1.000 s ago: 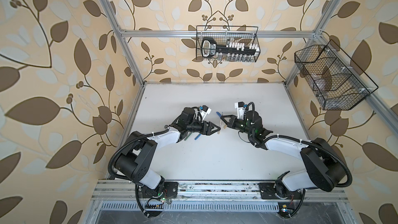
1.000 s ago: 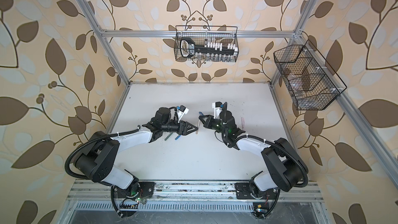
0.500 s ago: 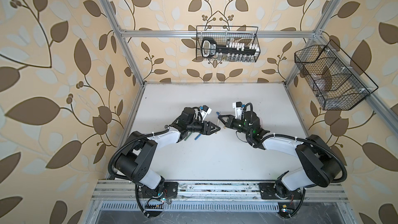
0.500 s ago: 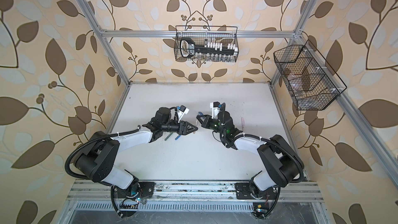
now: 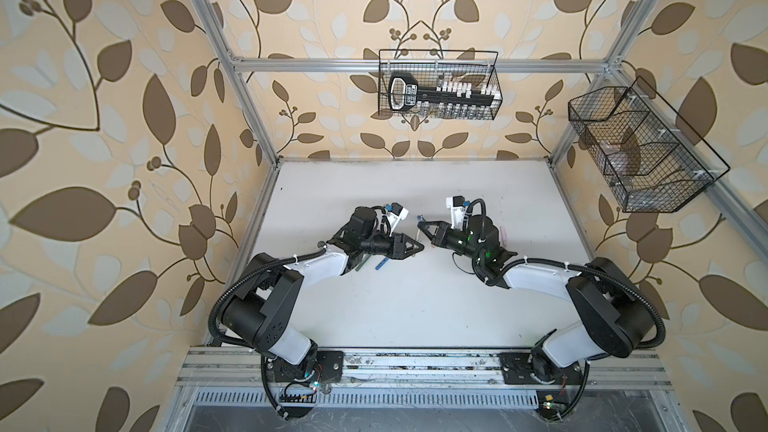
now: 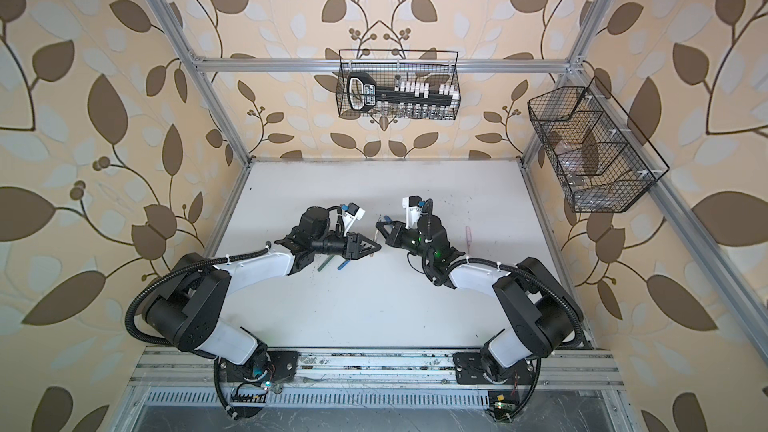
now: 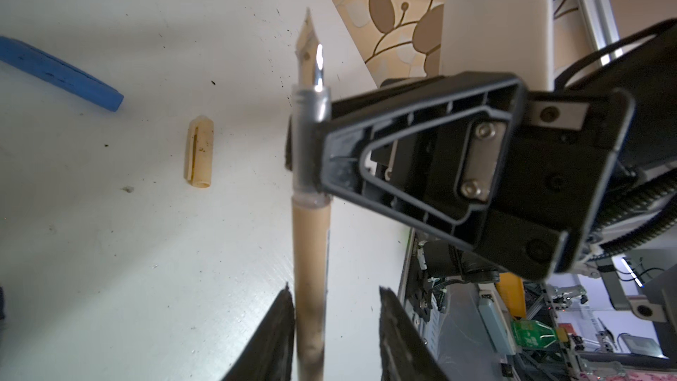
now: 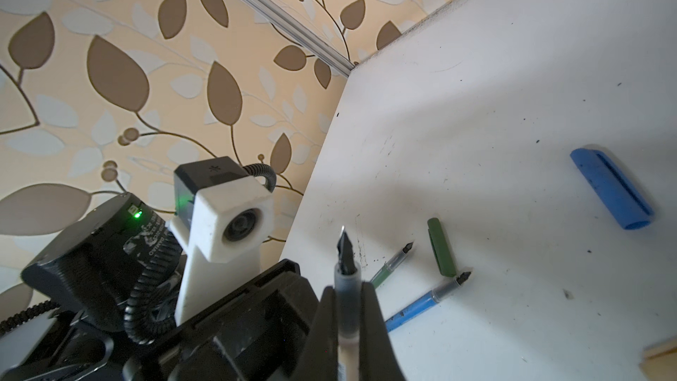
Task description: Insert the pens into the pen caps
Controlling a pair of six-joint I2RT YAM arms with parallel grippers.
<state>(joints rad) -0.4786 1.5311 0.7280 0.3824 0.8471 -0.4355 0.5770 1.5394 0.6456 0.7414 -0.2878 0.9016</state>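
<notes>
Holding tan pen (image 7: 311, 251) in right gripper (image 8: 347, 302), clamped tight on the clear grip section, nib poking free past the fingertips. Off the table (image 7: 110, 269), up in the air between both arms. Straddling the tan barrel with left gripper (image 7: 335, 306): narrowed, one finger at or against the barrel, visible gap on the other side, so no grip yet. Looks like a handover to free the nib end for capping.

Handling, as a judgement: light, stiff, smooth round plastic, so likely to twist or slide in a weak pinch. Take on the barrel, well back from the nib. Never squeeze the nib: thin, probably bends, probably inks the pads. Square the left jaws on the barrel before letting go on the right, else risk a droop.

See tan cap (image 7: 199, 155) lying flat on table, apart from the rest. Small, hollow, light; expect skidding when nudged. Grab across the closed end, leave the mouth clear.

Elsewhere on table, see blue cap (image 8: 611, 192) alone, and green pen (image 8: 392, 263), green cap (image 8: 441, 247), blue pen (image 8: 421, 304) close together, both pens uncapped, just by the left wrist in both top views. Also spot pink one (image 6: 469, 238) beside right arm, too small to tell capped or not.
</notes>
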